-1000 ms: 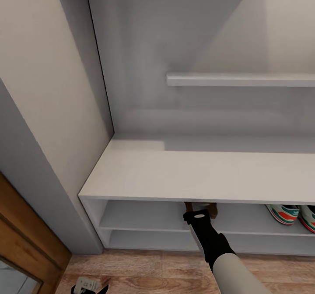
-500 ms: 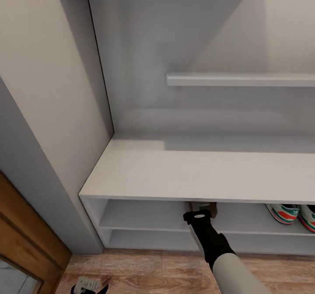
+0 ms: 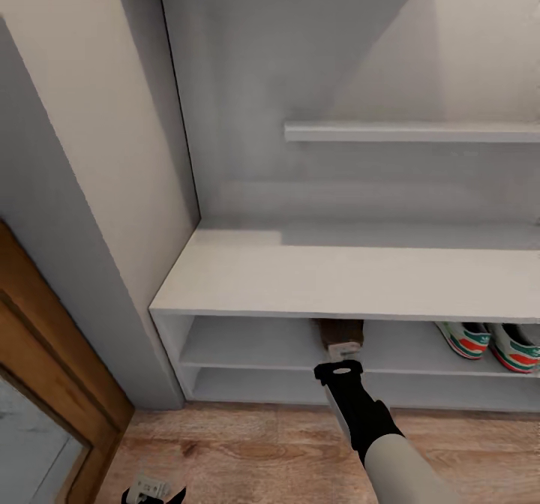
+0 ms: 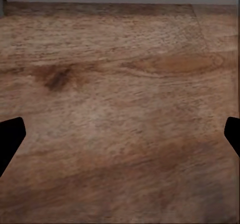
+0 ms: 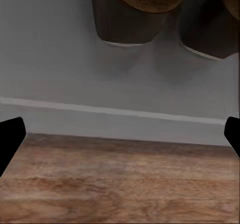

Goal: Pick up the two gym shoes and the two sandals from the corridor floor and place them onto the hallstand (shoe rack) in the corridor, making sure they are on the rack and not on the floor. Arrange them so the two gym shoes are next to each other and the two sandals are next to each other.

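A home entrance corridor: grey hallstand [image 3: 330, 275] holding shoes, wood-plank floor [image 3: 262, 451], wooden door frame [image 3: 56, 354].

Two gym shoes [image 3: 489, 341] are counted at the lower right, and two sandals [image 5: 165, 14] are seen along the upper edge.
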`<state>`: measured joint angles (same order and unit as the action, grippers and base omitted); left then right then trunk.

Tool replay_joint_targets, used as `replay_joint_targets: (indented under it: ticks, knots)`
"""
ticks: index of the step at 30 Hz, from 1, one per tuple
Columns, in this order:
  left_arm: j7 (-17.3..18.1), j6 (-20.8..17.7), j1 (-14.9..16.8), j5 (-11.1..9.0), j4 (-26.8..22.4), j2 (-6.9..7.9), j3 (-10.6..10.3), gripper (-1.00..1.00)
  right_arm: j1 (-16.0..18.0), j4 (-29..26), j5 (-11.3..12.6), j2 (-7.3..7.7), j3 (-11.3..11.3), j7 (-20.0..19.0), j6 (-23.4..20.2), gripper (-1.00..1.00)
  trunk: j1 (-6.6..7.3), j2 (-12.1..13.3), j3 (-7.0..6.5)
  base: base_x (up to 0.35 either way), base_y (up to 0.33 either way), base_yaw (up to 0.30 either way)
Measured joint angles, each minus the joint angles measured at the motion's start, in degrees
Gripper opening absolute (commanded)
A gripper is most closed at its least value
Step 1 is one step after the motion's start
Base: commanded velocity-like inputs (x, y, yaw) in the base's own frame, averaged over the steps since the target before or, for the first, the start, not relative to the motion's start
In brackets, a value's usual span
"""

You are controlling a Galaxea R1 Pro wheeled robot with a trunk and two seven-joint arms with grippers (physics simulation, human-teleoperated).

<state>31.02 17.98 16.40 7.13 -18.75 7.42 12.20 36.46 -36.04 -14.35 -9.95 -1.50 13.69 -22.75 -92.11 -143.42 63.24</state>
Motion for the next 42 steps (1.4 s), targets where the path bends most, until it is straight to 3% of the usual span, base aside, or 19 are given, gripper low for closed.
replay_joint_targets:
  ticks: [23,30,31,37,38,42]
  knots:
    - [-0.24,0.0,0.01,-0.24,-0.35,0.0,0.25,1.0,-0.04,0.42,-0.05,0.0,0.06,-0.13,0.19,1.0,0.0,0.0,0.0,-0.334,-0.014,0.0]
    - [-0.54,-0.01,0.0,-0.26,-0.48,0.08,0.58,1.0,-0.08,4.76,-0.17,0.0,0.03,-0.08,1.18,1.0,0.0,0.0,0.0,-0.314,-0.151,0.0]
    - [-0.59,-0.05,0.01,-0.26,-0.46,0.08,0.67,1.0,-0.1,7.98,-0.12,0.0,-0.01,-0.16,5.07,1.0,0.0,0.0,0.01,-0.313,-0.124,0.0]
    - [-0.67,-0.08,0.01,-0.26,-0.49,0.08,0.75,1.0,-0.08,11.62,-0.2,-0.01,0.0,-0.25,12.35,1.0,0.0,0.0,0.0,-0.311,-0.12,0.0]
    - [-0.7,-0.08,0.01,-0.23,-0.51,0.08,0.75,1.0,-0.14,14.03,-0.19,0.73,-0.03,-0.19,15.2,1.0,0.0,0.0,0.01,-0.279,-0.155,0.0]
    - [-0.76,-0.08,0.02,-0.25,-0.52,0.09,0.81,1.0,-0.21,18.05,-0.1,4.09,-0.05,-0.33,19.32,1.0,0.01,0.0,0.0,-0.239,-0.168,0.0]
